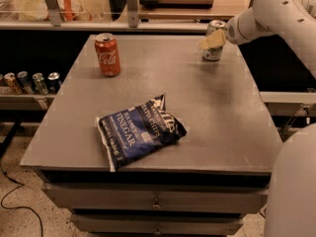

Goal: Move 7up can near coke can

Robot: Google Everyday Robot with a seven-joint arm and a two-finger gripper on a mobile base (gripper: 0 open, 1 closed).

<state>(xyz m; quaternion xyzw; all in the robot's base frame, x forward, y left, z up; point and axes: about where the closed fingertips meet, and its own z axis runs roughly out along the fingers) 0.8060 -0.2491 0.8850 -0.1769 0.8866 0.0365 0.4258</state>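
Presently one 7up can (214, 41) sits at the open claw (213, 38), one coke can (107, 54) well apart, one chip bag (139, 129) nearer.

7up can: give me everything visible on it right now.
The 7up can is a pale silvery soda can with a silver top, standing upright near the far right corner of the grey table. The tool is at its front left side, a tan finger covering part of the body. The coke can stands well to its left.
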